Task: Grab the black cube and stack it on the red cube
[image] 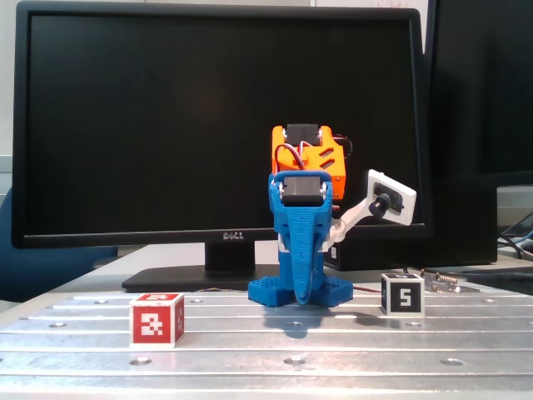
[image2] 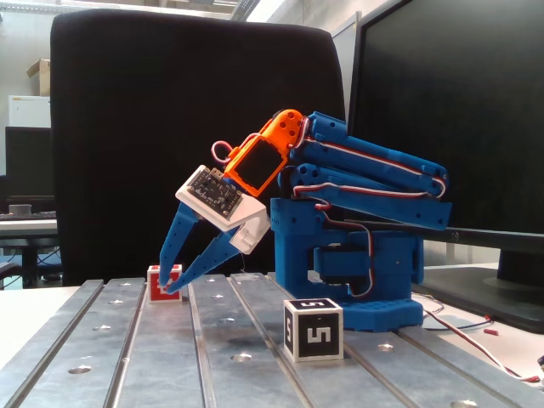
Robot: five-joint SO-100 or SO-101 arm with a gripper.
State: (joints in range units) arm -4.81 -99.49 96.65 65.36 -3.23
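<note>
The black cube with a white 5 rests on the metal table, to the right of the arm's base in a fixed view; in the side-on fixed view the black cube is nearest the camera. The red cube sits to the left, well apart from it. In the side-on view the red cube lies far back, partly behind the fingertips. My blue gripper points down and forward, shut, holding nothing. Head-on, the gripper hangs between the two cubes, just above the table.
The slotted metal table carries the blue arm base. A large monitor stands behind it, and a black chair back fills the far side. Loose cables lie beside the base. A small camera on a white mount sticks out from the wrist.
</note>
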